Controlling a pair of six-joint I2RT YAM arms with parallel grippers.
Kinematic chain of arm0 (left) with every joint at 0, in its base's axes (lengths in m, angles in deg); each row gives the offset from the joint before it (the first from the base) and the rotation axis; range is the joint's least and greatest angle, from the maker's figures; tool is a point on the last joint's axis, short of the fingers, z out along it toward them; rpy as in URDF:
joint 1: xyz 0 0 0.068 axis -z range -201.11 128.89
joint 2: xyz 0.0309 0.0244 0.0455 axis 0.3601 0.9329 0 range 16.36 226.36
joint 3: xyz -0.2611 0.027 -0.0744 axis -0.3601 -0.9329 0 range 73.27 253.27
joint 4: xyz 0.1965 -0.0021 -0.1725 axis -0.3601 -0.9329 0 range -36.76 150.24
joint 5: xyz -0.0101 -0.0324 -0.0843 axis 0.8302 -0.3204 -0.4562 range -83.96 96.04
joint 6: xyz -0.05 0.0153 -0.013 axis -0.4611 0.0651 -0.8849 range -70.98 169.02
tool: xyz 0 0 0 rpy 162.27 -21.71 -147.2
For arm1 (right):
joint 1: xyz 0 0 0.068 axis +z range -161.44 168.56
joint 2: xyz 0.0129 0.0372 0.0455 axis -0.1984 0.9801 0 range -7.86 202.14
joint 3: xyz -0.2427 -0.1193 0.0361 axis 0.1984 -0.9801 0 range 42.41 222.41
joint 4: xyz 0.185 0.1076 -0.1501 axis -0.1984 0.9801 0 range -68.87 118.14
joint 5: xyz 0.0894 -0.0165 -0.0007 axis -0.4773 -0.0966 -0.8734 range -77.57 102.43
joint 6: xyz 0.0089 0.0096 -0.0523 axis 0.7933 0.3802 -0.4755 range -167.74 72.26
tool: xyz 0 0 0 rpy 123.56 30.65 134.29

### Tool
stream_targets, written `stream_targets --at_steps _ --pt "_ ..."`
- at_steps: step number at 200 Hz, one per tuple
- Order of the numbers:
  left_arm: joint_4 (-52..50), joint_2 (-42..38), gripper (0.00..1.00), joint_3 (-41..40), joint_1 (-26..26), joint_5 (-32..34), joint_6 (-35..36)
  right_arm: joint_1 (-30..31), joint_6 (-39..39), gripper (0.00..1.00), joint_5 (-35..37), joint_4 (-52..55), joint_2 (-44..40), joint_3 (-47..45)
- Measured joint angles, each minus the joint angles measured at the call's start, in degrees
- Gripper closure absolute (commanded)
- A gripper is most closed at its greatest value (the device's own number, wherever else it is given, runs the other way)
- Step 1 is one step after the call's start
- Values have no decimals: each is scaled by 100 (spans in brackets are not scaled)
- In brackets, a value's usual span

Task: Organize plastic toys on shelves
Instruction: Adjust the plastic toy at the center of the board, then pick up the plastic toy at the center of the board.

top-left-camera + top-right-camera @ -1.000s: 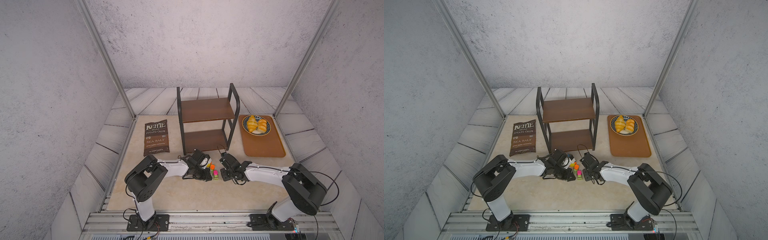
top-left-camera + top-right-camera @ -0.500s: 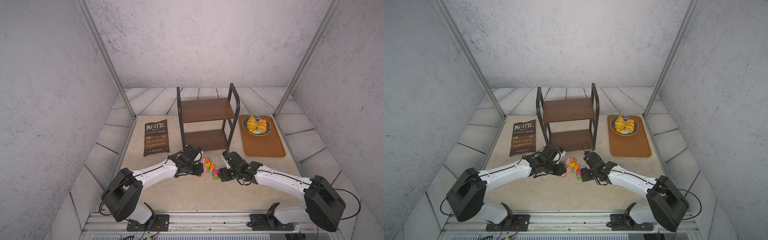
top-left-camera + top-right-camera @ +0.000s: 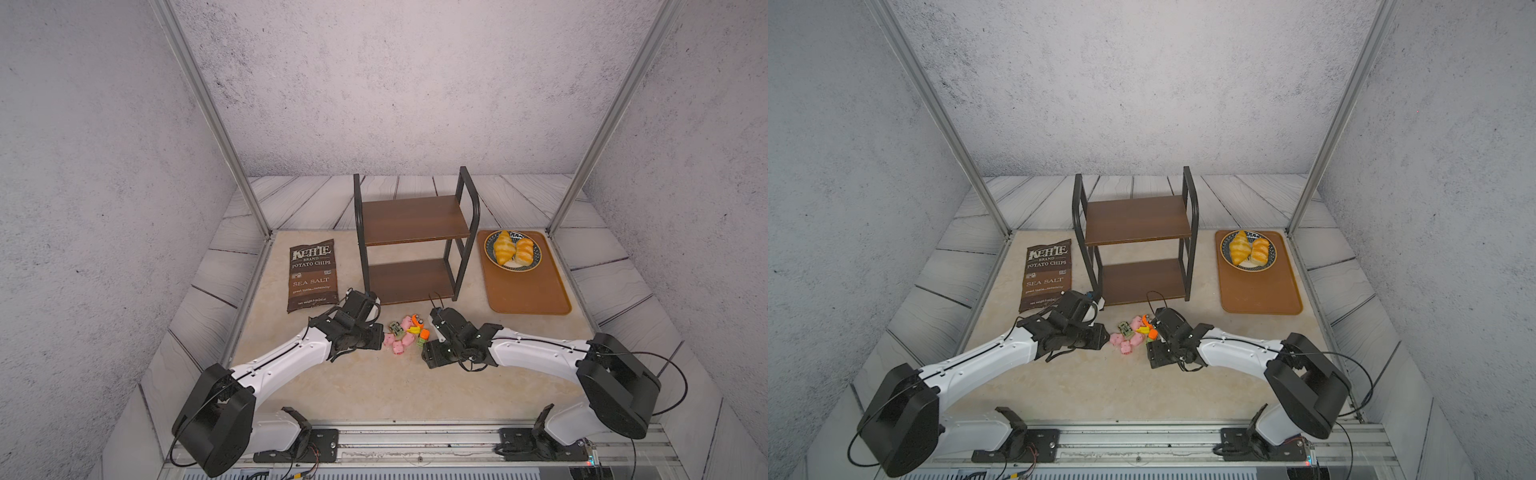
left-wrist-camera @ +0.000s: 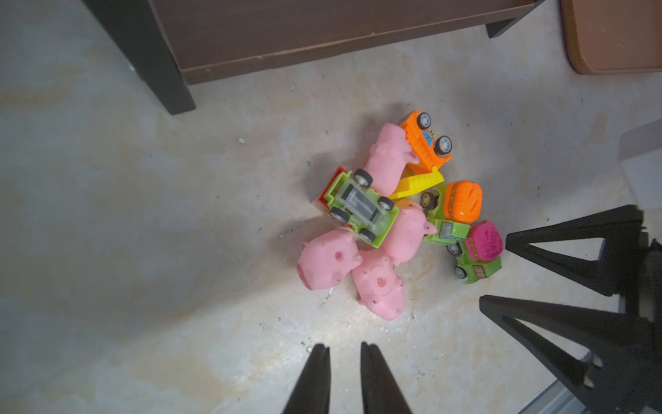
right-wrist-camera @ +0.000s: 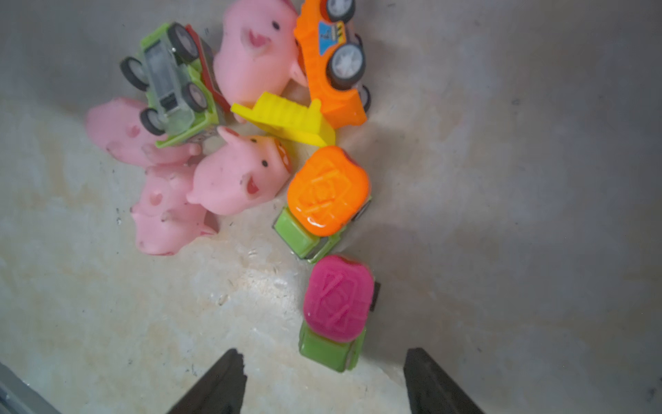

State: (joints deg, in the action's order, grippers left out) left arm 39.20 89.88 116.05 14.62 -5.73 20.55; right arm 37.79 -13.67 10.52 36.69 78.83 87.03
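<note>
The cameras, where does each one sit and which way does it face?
Top views: high at the front, looking down at both arms, the shelves and the toy pile.
Left wrist: on the left arm, facing the pile; left gripper nearly shut, right gripper's fingers showing.
Right wrist: facing the pink-topped truck; right gripper open.
Shared: the pile.

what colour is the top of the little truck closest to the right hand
Deep pink, over a green base: the small pink-topped truck. It shows best in the right wrist view.
</note>
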Motion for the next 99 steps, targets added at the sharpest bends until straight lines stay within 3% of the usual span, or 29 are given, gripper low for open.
stream_targets --at_steps 54,99 --pt "-107 -96 78 -55 -98 17 48 138 114 39 463 -42 457 232" --pt "-160 -160 79 -72 -127 24 109 186 205 57 767 -221 721 289"
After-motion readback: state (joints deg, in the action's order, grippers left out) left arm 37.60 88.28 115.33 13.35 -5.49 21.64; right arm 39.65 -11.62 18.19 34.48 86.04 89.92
